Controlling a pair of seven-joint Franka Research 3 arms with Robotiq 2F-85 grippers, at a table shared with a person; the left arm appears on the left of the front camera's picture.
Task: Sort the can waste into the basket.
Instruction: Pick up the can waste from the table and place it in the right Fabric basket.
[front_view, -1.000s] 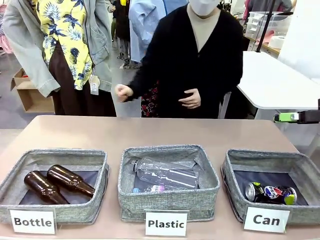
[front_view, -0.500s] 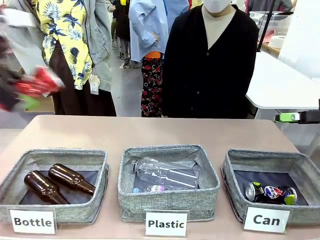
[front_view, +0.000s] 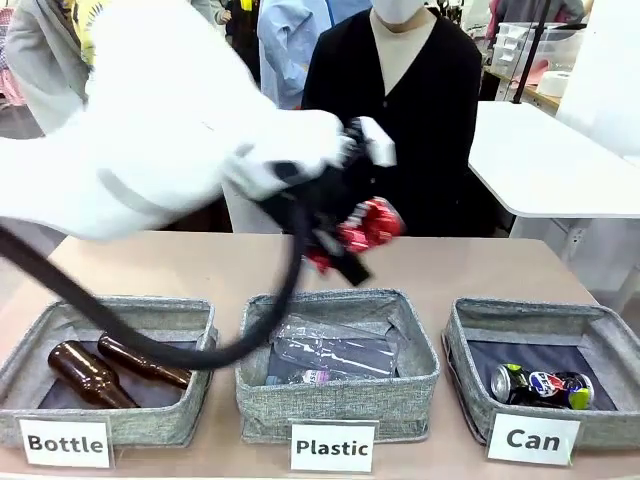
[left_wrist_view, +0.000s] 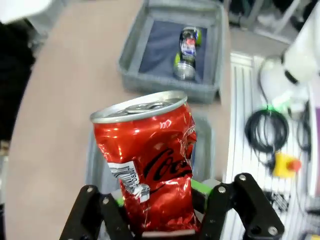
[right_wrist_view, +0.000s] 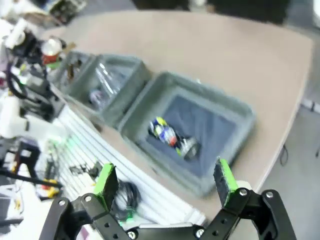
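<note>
I see my big white left arm (front_view: 150, 150) sweep in over the smooth tan table (front_view: 200, 265), w/ a black cable looping down under it. It looks blurry.

3 grey woven cloth baskets sit in a row, all box-shaped w/ dark lining inside. The "Can" basket (front_view: 470, 375) is on the right. The "Plastic" basket (front_view: 335, 400) is in the middle, w/ a clear crinkly plastic bottle (front_view: 330, 350) in it. The "Bottle" basket (front_view: 120, 420) is on the left, w/ 2 shiny brown glass bottles (front_view: 120, 365) side by side.

A person in a black top (front_view: 420, 120) stands at the far side.

My left gripper (left_wrist_view: 165, 220) is clamped on the red can (left_wrist_view: 152, 165), up in the air above the back of the Plastic basket. The can is dented and wrinkly, shiny red w/ black letters and a silver top.

My right gripper (right_wrist_view: 162, 180) has its green pads (right_wrist_view: 106, 180) spread wide w/ nothing in them, high up off to the side of the Can basket.

The black can (front_view: 540, 387) lies on its side in the Can basket, squashed, w/ blue, red and yellow-green marks.
</note>
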